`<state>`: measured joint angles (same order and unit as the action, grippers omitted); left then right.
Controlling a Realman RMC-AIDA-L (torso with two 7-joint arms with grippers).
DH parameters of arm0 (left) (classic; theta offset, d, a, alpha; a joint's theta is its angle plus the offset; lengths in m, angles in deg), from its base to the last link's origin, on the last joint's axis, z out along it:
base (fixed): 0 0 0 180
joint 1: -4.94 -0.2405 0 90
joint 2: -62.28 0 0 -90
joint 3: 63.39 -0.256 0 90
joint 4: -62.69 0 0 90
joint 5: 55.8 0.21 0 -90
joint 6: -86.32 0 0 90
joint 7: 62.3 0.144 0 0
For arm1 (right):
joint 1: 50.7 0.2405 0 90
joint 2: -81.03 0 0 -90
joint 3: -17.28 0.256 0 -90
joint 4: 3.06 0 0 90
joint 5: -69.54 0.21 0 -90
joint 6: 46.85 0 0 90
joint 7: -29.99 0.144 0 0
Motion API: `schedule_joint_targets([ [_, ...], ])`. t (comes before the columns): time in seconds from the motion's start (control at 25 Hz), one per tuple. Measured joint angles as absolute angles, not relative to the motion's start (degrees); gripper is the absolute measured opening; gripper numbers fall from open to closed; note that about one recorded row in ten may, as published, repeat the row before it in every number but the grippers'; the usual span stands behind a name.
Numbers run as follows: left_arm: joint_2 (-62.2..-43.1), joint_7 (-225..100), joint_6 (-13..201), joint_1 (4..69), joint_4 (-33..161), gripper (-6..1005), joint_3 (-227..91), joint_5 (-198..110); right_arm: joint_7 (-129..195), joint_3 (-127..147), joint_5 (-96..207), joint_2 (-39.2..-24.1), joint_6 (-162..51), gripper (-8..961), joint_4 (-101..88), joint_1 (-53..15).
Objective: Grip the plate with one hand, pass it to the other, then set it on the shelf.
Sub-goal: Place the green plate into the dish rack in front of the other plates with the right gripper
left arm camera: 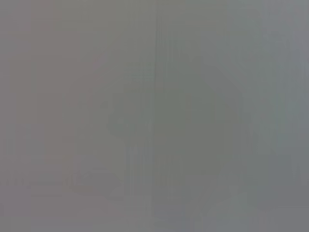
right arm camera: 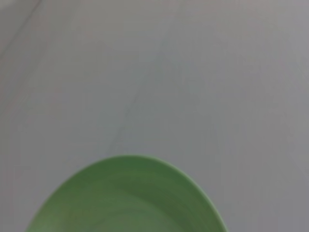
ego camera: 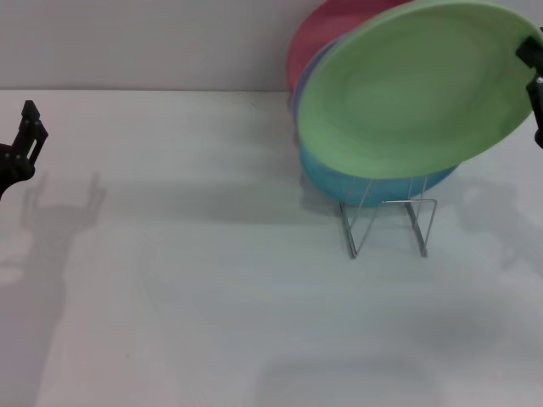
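Note:
The light-green plate (ego camera: 416, 89) hangs tilted in the air over the silver wire rack (ego camera: 386, 225) at the right of the table. My right gripper (ego camera: 533, 72) is at the right edge of the head view, shut on the plate's right rim. The plate's rim also shows in the right wrist view (right arm camera: 130, 198), in front of the bare wall. My left gripper (ego camera: 21, 140) is far off at the left edge of the head view, above the table, open and empty. The left wrist view shows only flat grey.
The rack holds a turquoise-blue plate (ego camera: 373, 182), a lavender plate (ego camera: 307, 76) and a pink-red plate (ego camera: 331, 34) behind the green one. The white table (ego camera: 212, 280) reaches back to a wall. Arm shadows lie on its left side.

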<state>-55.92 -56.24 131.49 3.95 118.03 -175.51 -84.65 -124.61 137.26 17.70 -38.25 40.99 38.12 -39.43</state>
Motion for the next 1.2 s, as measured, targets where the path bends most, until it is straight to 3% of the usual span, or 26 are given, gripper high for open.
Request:
schedule_joint_targets([
  [1.2,-55.93,-56.9,131.0,4.6,117.2,788,-177.6,-85.0,-131.6,140.0,15.3,-37.78,39.0,37,30.0,-38.3],
])
